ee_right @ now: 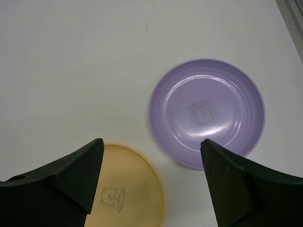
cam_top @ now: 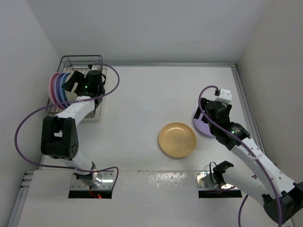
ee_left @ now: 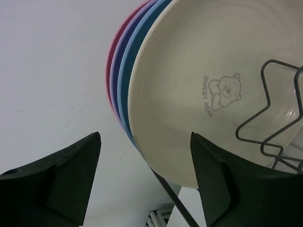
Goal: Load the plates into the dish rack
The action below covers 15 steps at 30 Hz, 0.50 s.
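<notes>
My right pincer (ee_right: 151, 142) is spread over the purple plate (ee_right: 208, 111), ready to grab it. My left pincer (ee_left: 144, 137) is spread too, by plates (ee_left: 189, 71) standing in the rack (cam_top: 81, 56).

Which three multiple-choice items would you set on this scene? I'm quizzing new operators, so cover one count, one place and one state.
1. How many round plastic plates stand in the dark wire dish rack?
A. two
B. six
C. four

2. Where is the round orange-yellow plastic plate?
A. in the rack
B. flat on the white table
C. in a gripper

3. How is the right gripper?
A. open, empty
B. shut on a plate
C. shut on a rack wire

Answers:
1. C, since pink, lilac, blue and cream rims stand side by side.
2. B, since it lies alone mid-table.
3. A, since its fingers stand apart, with the round lilac plastic plate lying flat beyond them.
</notes>
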Available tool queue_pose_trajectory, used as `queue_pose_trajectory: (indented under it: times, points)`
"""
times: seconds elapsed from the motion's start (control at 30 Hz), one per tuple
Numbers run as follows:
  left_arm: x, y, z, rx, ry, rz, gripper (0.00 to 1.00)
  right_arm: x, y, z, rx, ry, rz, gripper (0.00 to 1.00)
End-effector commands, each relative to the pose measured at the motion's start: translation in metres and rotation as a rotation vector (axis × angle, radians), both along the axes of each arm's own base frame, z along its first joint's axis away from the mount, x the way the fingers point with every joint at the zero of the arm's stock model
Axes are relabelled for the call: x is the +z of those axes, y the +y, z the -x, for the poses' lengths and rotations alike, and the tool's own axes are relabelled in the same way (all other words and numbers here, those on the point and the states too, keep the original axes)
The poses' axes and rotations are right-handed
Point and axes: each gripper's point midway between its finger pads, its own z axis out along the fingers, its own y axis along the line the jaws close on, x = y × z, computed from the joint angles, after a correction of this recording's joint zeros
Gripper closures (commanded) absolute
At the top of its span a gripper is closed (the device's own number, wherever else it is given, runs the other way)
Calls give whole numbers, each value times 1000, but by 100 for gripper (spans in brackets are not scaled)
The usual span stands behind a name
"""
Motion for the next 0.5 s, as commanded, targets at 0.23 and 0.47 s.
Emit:
queue_pose_trajectory:
  times: [0.23,0.47]
  points:
    - [121,-77,-23,-260,-259,130,14,-8,8,-3,37,26,-10,12]
    - [39,-320,6,-1136,204,743,8,-46,-13,13,-131,155,-157,4]
